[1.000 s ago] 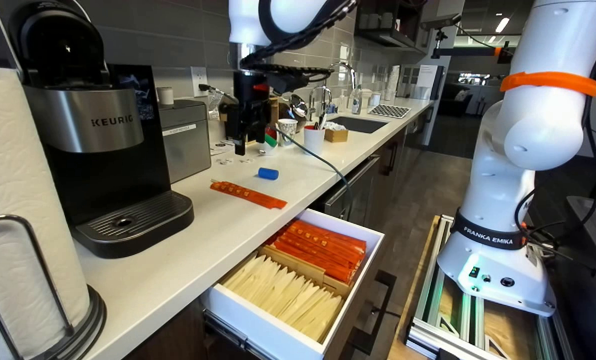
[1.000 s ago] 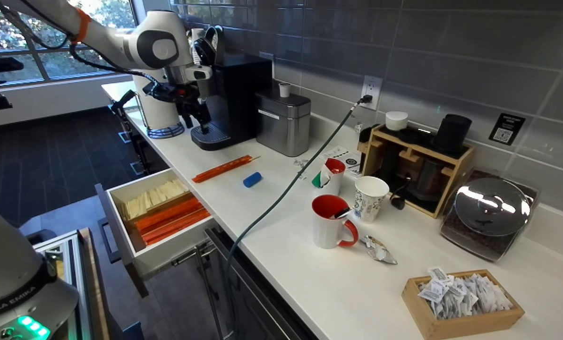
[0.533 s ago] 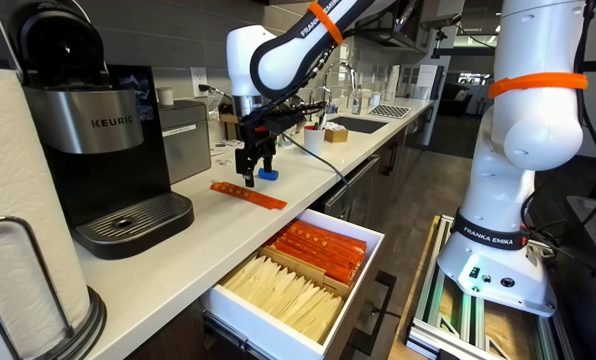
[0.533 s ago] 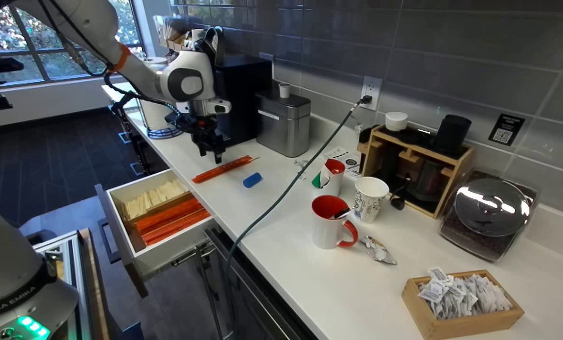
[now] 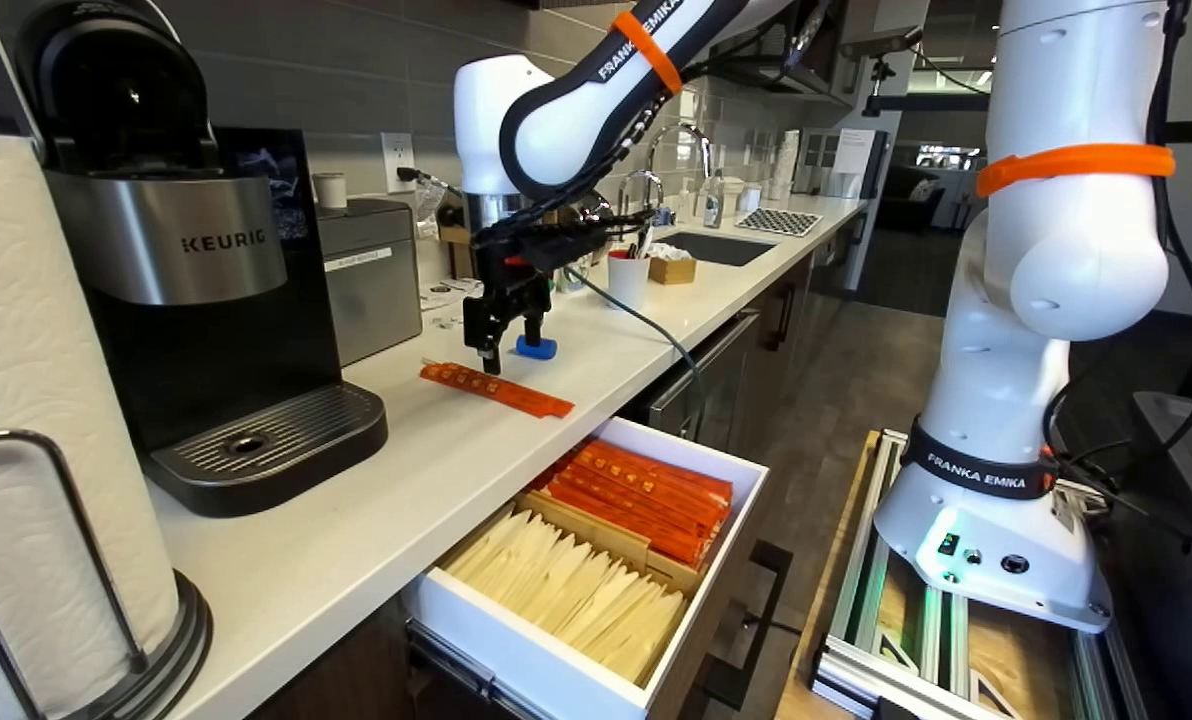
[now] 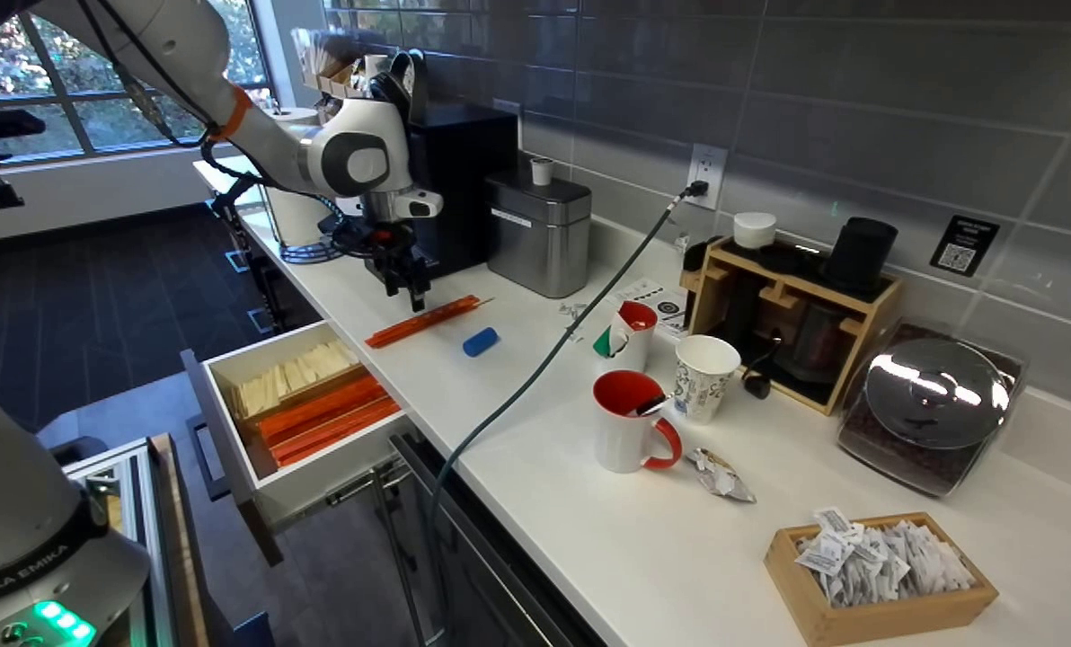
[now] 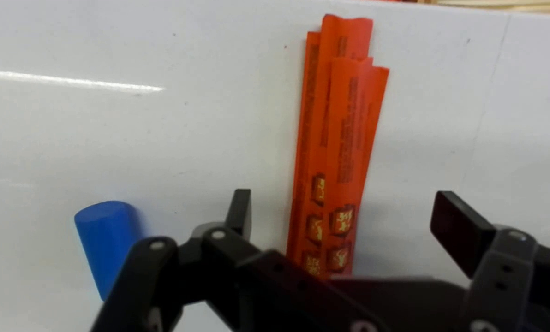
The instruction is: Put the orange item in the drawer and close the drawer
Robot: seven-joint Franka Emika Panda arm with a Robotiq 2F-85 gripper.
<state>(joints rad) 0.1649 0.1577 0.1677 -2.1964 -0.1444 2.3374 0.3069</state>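
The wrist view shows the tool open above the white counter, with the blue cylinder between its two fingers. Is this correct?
No: in the wrist view, the orange-red packets appear between the fingers; the blue cylinder lies outside them. The tool is open above the white counter.

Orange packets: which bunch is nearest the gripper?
The bunch lying on the counter, beneath the open gripper; the others are packed in the drawer.

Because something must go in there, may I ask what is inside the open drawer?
The drawer holds orange packets and, beside them, pale flat pieces in a separate compartment. Whatever lies beneath these is covered, and the counter hides the drawer's back.
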